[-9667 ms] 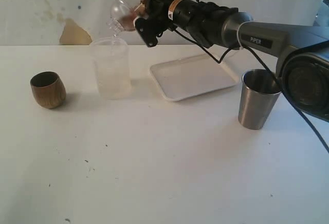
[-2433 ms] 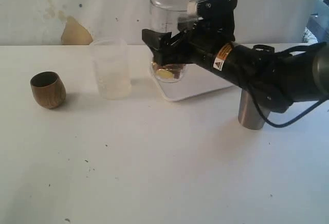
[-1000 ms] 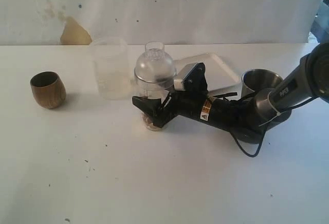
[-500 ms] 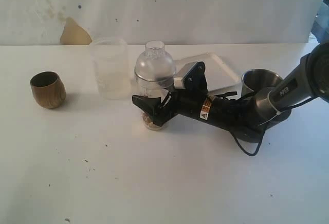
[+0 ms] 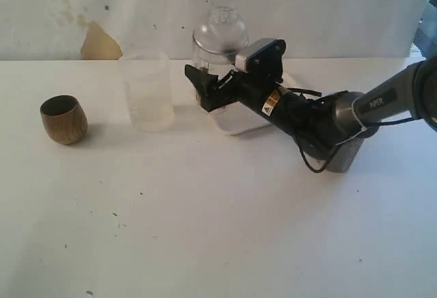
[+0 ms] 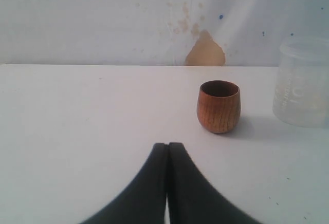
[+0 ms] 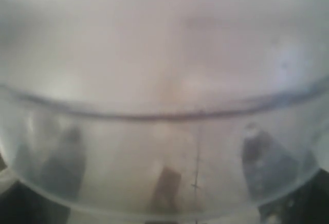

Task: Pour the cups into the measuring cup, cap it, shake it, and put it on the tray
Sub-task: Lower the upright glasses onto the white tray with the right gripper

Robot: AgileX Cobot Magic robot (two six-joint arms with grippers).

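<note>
My right gripper (image 5: 205, 89) is shut on the measuring cup (image 5: 217, 38), a clear cup with a domed clear cap, held upright over the left end of the white tray (image 5: 239, 122). I cannot tell whether its base touches the tray. In the right wrist view the measuring cup (image 7: 164, 80) fills the picture, with dark fingers (image 7: 267, 157) showing through its wall. The brown wooden cup (image 5: 63, 119) stands at the far left. The steel tumbler (image 5: 345, 160) is mostly hidden behind the right arm. My left gripper (image 6: 167, 146) is shut and empty, short of the wooden cup (image 6: 218, 106).
A wider frosted cup (image 5: 147, 89) stands upright just left of the tray, close to the held cup; it also shows in the left wrist view as the frosted cup (image 6: 303, 82). The right arm lies low across the tray and the tumbler. A wall closes the table's far side.
The right gripper has lifted the capped measuring cup from low over the table in front of the tray and carried it back over the tray's left end. The left gripper is unchanged.
</note>
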